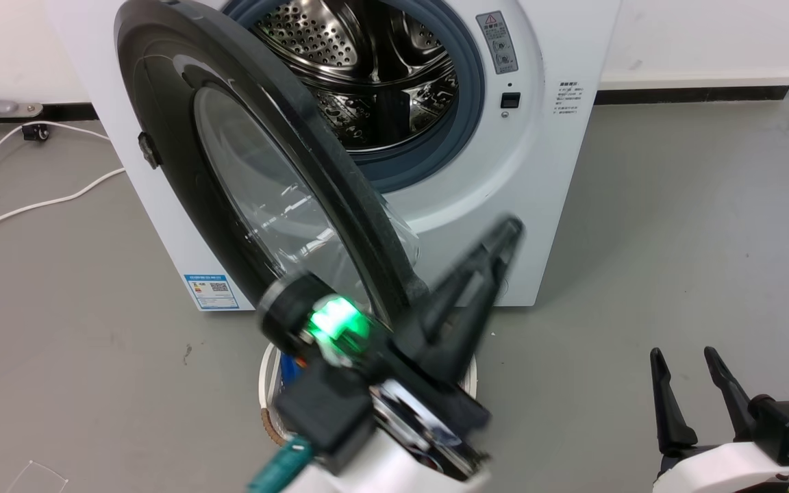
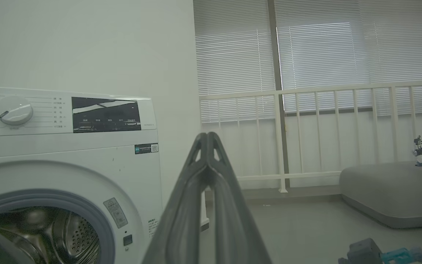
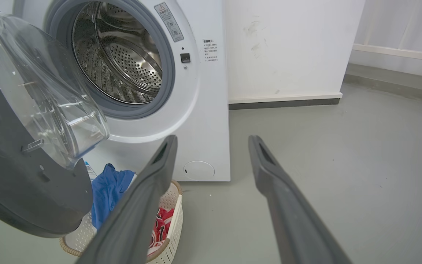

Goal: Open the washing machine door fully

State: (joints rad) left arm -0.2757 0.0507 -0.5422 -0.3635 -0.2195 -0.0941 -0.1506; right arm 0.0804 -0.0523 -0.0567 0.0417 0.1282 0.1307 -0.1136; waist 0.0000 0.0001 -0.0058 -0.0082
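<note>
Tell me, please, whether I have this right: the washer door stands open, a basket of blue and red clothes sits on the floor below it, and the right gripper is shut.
Not quite: the right gripper is open, with its two fingers spread apart, as the right wrist view shows. The door does stand open, with the basket on the floor below it.

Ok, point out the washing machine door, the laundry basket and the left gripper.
washing machine door [image 1: 161, 109], head view, black ring frame.
laundry basket [image 3: 172, 216], right wrist view, cream side wall.
left gripper [image 2: 208, 141], left wrist view, between fingertips.
</note>
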